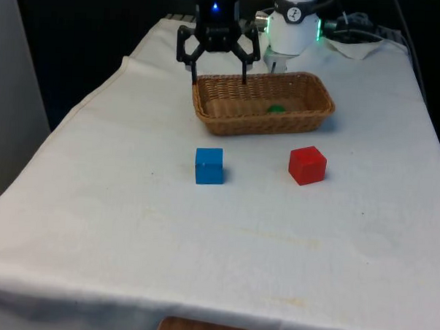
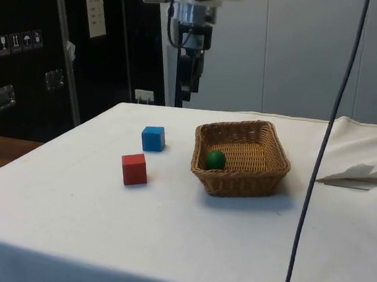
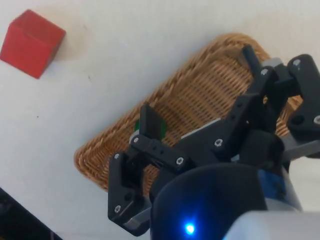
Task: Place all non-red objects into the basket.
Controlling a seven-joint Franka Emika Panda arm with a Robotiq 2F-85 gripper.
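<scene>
A blue cube and a red cube rest on the white cloth in front of the wicker basket. A green ball lies inside the basket. My gripper hangs open and empty just in front of the basket's end at the front view's left. From the side, the gripper stands well above the table, just left of the basket, with the ball, blue cube and red cube below. In the wrist view, one finger partly covers the ball in the basket; the red cube sits apart.
Crumpled white cloth lies near the robot's base behind the basket. A dark cable hangs down through the side view. Open cloth stretches from the cubes to the table's near edge.
</scene>
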